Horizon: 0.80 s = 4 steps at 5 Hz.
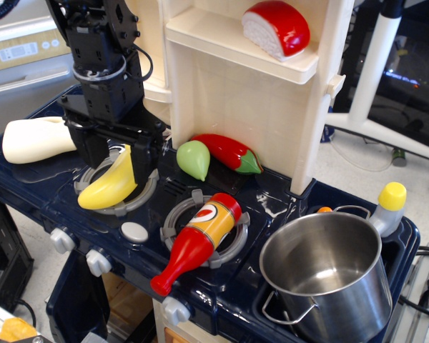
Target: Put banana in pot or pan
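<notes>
At left of the frame, open gripper (118, 158) down around top of banana (111, 183); shiny pot (327, 281) far off, lower right.

Arm at far left, hand (118, 158) lowered, pointing straight down.
Black wrist vertical above it; fingers (144, 158) apart, one on each side of the banana's (109, 186) upper end.
</notes>
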{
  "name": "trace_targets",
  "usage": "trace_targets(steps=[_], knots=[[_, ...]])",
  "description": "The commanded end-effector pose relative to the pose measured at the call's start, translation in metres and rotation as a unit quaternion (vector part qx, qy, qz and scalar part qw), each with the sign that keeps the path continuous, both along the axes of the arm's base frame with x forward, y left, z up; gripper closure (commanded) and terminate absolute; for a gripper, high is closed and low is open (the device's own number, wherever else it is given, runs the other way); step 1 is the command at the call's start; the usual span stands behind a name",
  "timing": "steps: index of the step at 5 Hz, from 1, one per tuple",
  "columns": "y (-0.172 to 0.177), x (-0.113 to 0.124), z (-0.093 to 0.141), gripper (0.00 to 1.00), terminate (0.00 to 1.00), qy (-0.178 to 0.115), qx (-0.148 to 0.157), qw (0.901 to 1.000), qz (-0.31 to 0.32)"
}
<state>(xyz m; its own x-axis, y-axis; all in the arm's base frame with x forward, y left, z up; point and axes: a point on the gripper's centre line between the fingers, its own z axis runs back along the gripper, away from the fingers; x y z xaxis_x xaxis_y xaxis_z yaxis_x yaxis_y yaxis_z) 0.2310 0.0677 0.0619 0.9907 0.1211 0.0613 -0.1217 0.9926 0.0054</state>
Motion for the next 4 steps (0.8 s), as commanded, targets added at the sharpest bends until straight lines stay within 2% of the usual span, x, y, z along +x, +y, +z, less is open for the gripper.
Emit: trace_targets(steps=[1,2,3,4], knots=[[-0.008,0.003,-0.014,0.00,0.00,-0.050,0.019,0.9986,0.008],[-0.012,0.005,-0.018,0.00,0.00,-0.051,0.016,0.9982,0.026],[-0.016,0.004,-0.024,0.00,0.00,-0.050,-0.009,0.9972,0.054],[-0.015,0.003,-0.015,1.00,0.00,-0.041,0.001,0.9982,0.043]])
